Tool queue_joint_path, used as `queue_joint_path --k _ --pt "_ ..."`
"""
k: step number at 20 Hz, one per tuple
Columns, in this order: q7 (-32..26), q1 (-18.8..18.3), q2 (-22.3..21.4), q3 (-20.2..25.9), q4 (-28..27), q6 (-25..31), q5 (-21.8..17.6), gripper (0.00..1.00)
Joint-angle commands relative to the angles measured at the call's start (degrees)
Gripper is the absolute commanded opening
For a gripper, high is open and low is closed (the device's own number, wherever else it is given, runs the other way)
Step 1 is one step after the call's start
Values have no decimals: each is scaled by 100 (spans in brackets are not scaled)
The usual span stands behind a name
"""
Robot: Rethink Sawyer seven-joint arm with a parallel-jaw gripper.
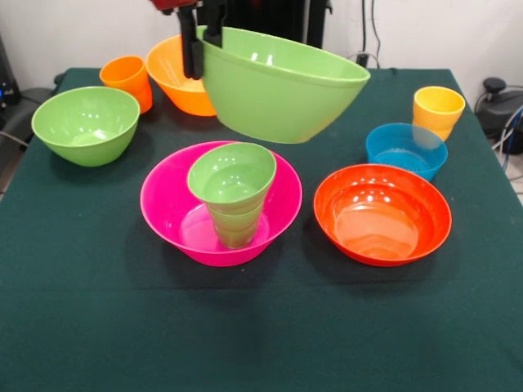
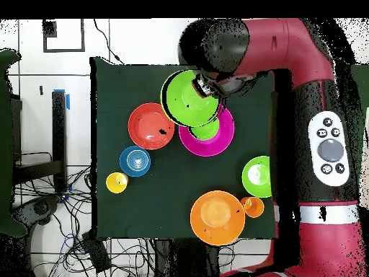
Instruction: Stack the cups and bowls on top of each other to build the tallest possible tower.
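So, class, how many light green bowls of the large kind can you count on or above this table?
2. One large light green bowl hangs tilted in the gripper above the table; the other sits beside the orange cup.

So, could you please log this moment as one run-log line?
gripper: shut on light green bowl | bowl: lifted, tilted | tower: pink bowl, green pieces inside

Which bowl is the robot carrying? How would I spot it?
Start at the big pink bowl in the table's middle. Above it hangs a light green bowl, tilted, its rim pinched by the claw. Its twin rests on the cloth.
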Motion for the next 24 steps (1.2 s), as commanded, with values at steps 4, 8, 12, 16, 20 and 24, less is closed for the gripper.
queue_joint_path --k 4,8,12,16,20,24 --pt "-2017 269 108 97 -460 732 -358 0" --pt "-2083 236 195 34 -587 854 -405 0" --pt "-2176 128 204 8 -589 838 -418 0" --pt "-2243 115 260 13 -757 924 -472 0" --pt "-2315 108 298 25 -853 979 -496 0" --pt "-2279 49 220 6 -556 744 -407 0"
